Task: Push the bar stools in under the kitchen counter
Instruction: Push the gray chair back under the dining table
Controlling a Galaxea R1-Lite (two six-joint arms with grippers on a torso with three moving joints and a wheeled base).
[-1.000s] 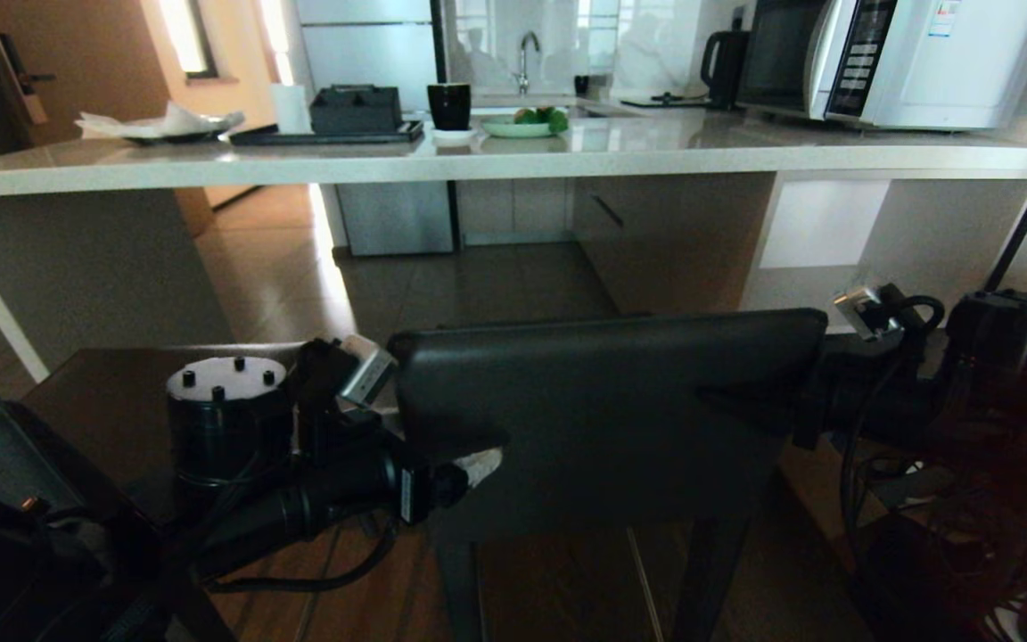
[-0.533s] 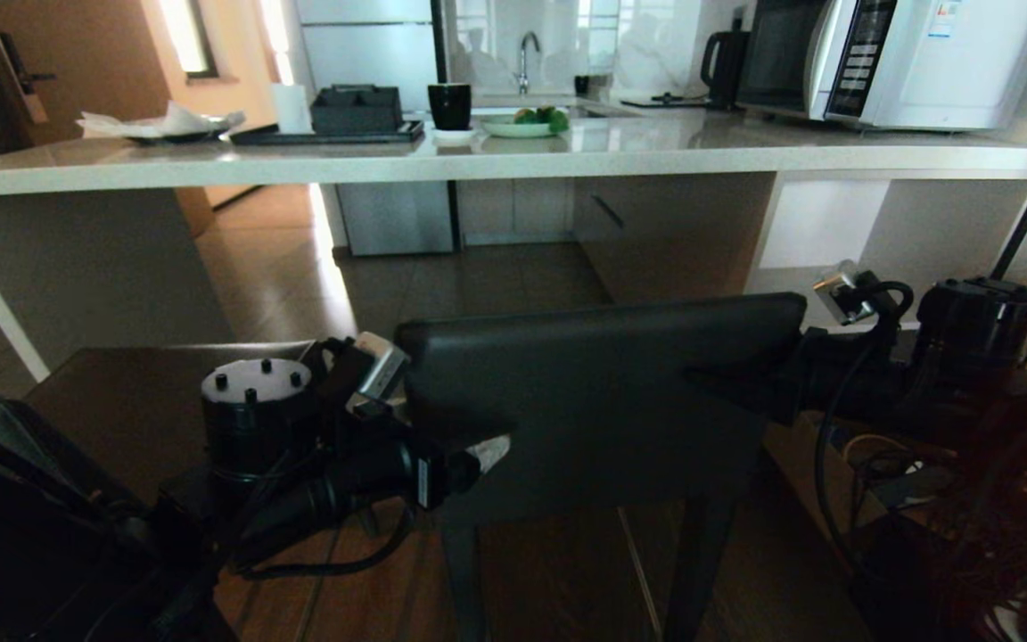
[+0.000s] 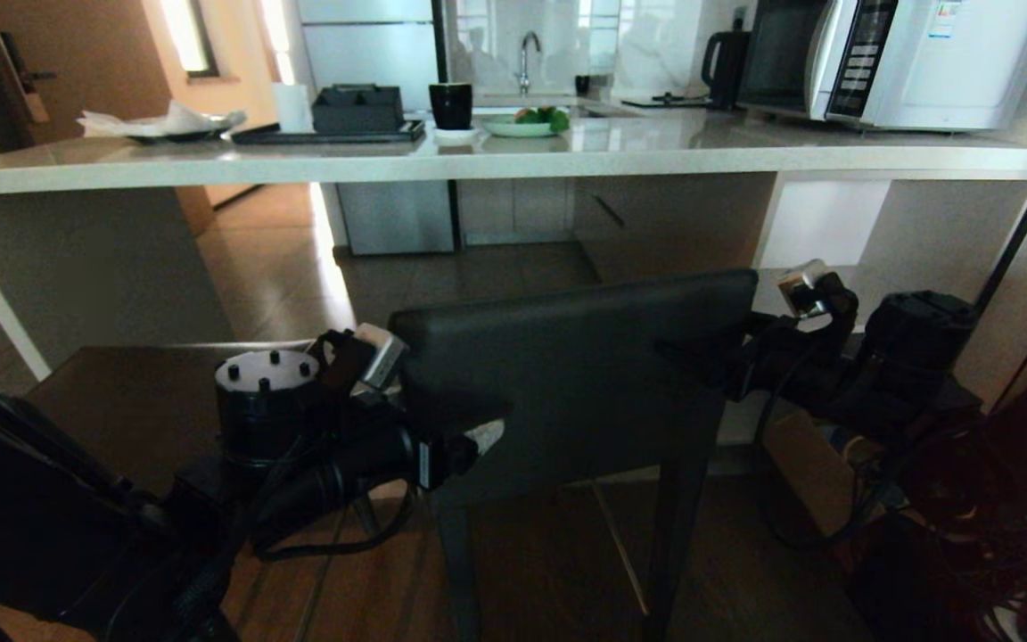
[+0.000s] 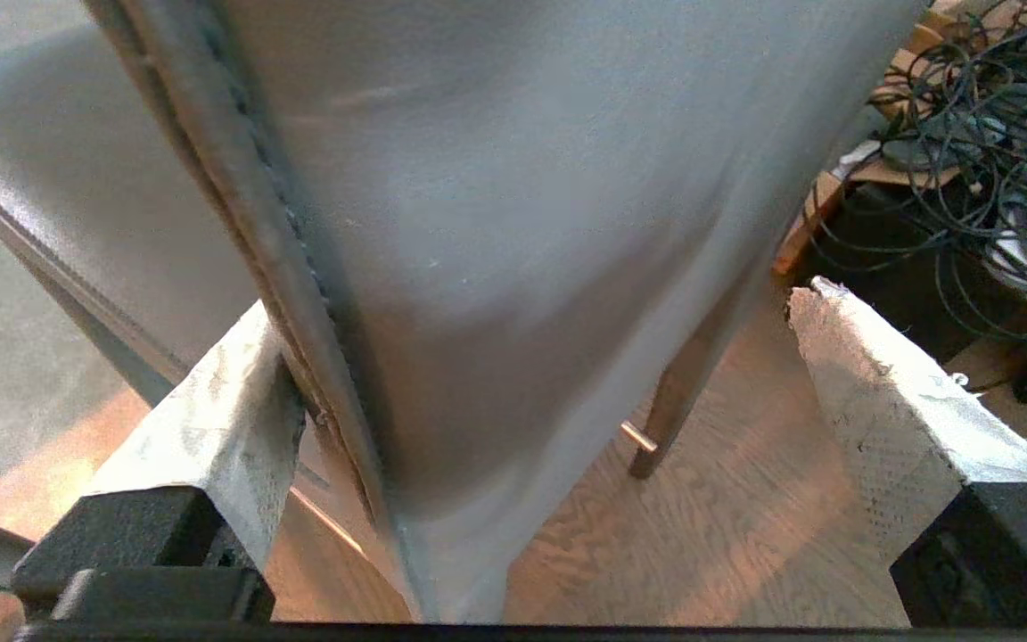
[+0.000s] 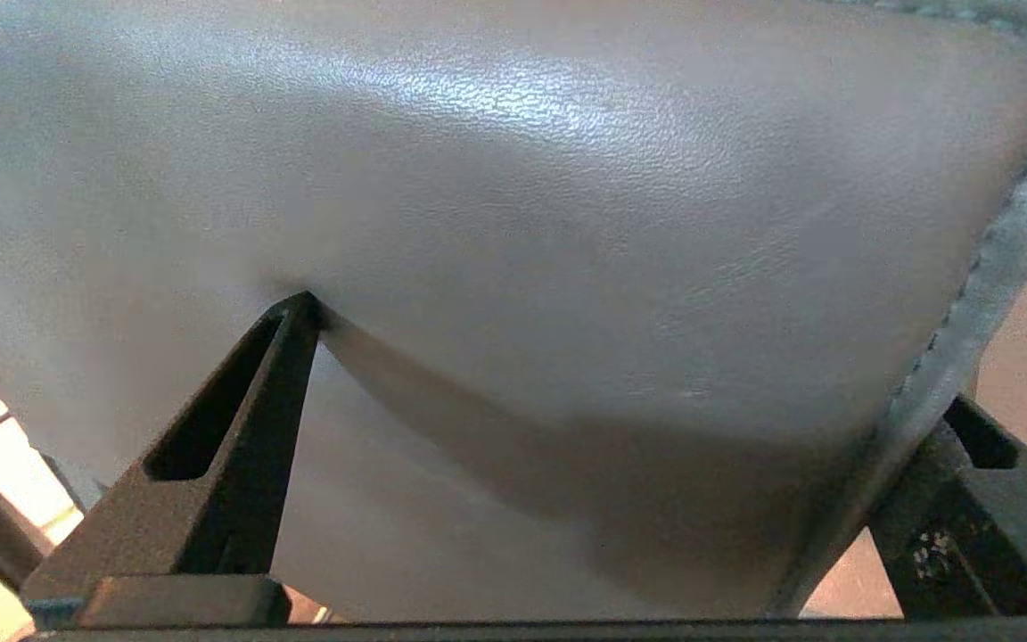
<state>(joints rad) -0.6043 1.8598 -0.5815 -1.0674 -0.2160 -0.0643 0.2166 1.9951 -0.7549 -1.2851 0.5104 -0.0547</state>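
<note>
One bar stool point(image 3: 567, 374) stands in front of me with its dark leather backrest facing me, short of the kitchen counter point(image 3: 513, 159). My left gripper point(image 3: 469, 441) is at the backrest's left edge. In the left wrist view it point(image 4: 538, 301) is open, straddling the seamed edge of the stool point(image 4: 496, 178); one white pad point(image 4: 210, 428) touches the seam and the other stands off. My right gripper point(image 3: 714, 361) is at the backrest's right end. It point(image 5: 629, 352) is open, and one dark fingertip point(image 5: 295, 312) dents the stool's leather point(image 5: 567, 160).
On the counter sit a microwave point(image 3: 906, 58), a kettle point(image 3: 723, 58), a black tray point(image 3: 326, 135) and a plate of fruit point(image 3: 522, 127). A dark flat surface point(image 3: 121, 401) lies to the left. A cardboard box point(image 3: 812, 464) and tangled cables point(image 4: 995, 134) lie on the wooden floor to the right.
The stool has slid away from me towards the counter and a little left. Both arms have reached forward with it, the right one more. The counter has not shifted in the picture.
</note>
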